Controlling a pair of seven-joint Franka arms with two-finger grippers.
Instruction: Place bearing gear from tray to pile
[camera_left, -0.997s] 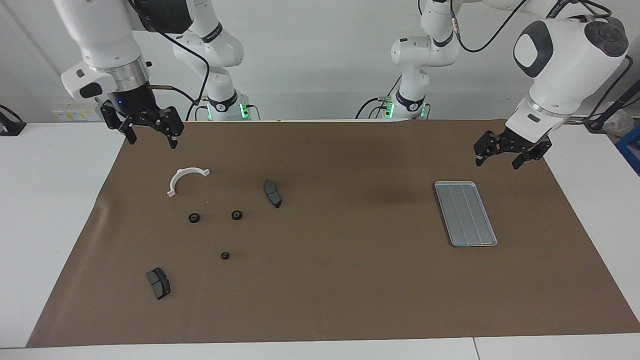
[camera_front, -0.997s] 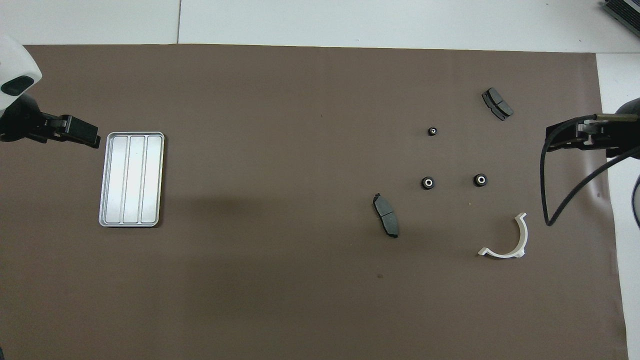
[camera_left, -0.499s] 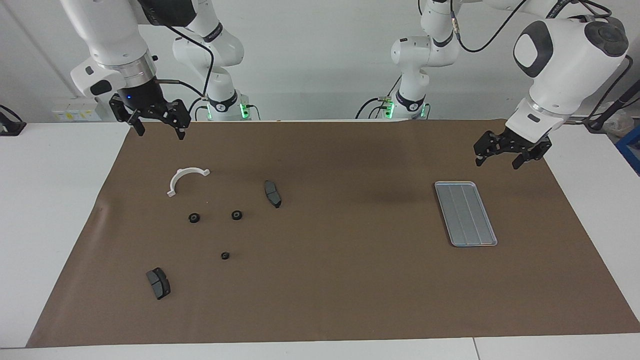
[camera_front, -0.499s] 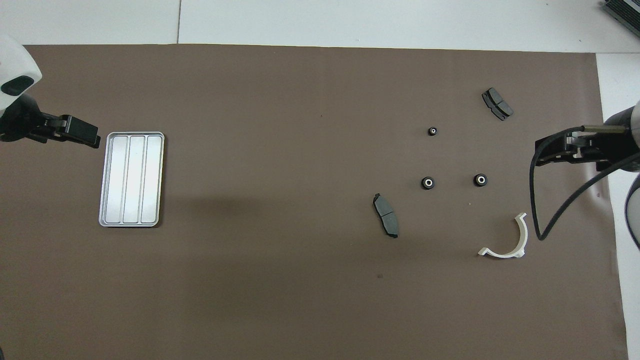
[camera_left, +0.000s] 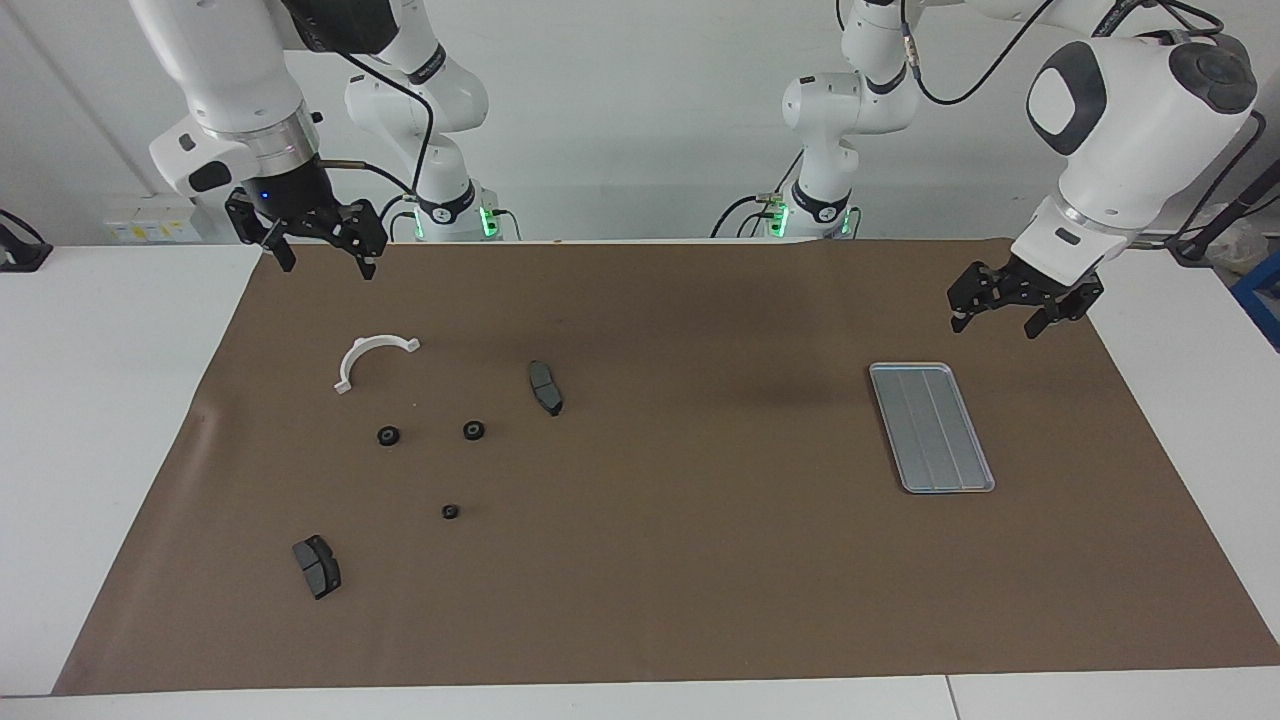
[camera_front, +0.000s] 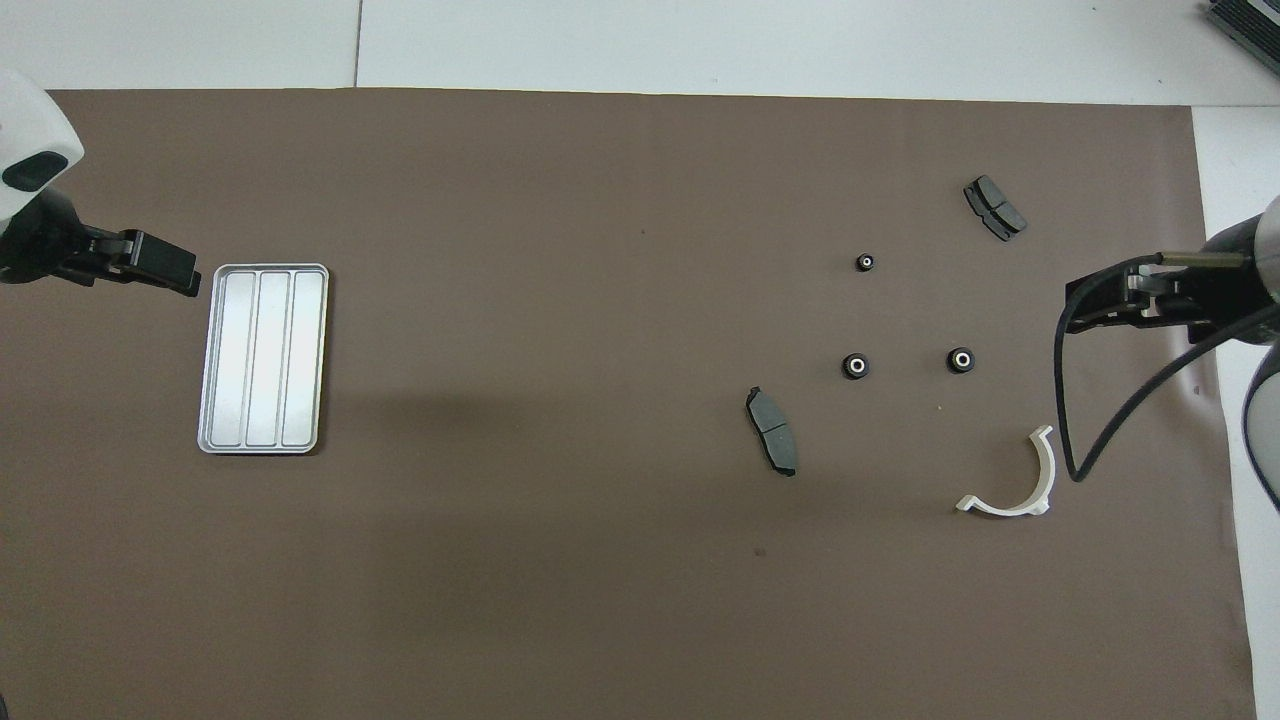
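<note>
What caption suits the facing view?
Empty tray, three bearing gears among the pile's parts; both open grippers raised.

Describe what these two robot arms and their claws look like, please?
Both arms are glossy white with rounded joints ringed in black; green lights glow at their bases. The left arm's wrist shows large dark grey caps. Each ends in a black two-finger claw: the left gripper and the right gripper, which sits under a silver collar with a small blue light. Black cables loop along both arms.

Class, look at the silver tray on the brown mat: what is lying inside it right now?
Nothing lies in the tray: its ridged floor shows bare in both views. Three small bearing gears sit on the mat among the pile. Whatever is under the tray stays hidden.
</note>
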